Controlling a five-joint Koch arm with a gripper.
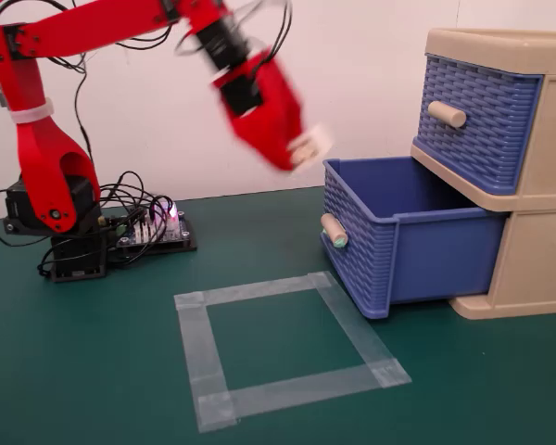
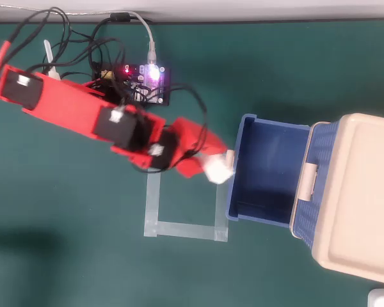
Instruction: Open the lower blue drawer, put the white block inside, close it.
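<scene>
The lower blue drawer [image 1: 417, 232] [image 2: 269, 169] stands pulled out of the beige cabinet [image 1: 528, 269], its teal-tipped handle [image 1: 334, 230] facing the arm. My red gripper [image 1: 296, 153] [image 2: 211, 167] is raised in the air just left of the drawer's front edge, blurred by motion. It is shut on the white block [image 1: 310, 144] [image 2: 217, 169], which sticks out at the fingertips. In the overhead view the block hangs right beside the drawer handle [image 2: 229, 164].
The upper blue drawer [image 1: 477, 120] is closed. A square outline of translucent tape [image 1: 287, 348] [image 2: 185, 195] lies on the green table. The arm's base [image 1: 60, 213], a lit circuit board [image 2: 144, 83] and cables sit at the left.
</scene>
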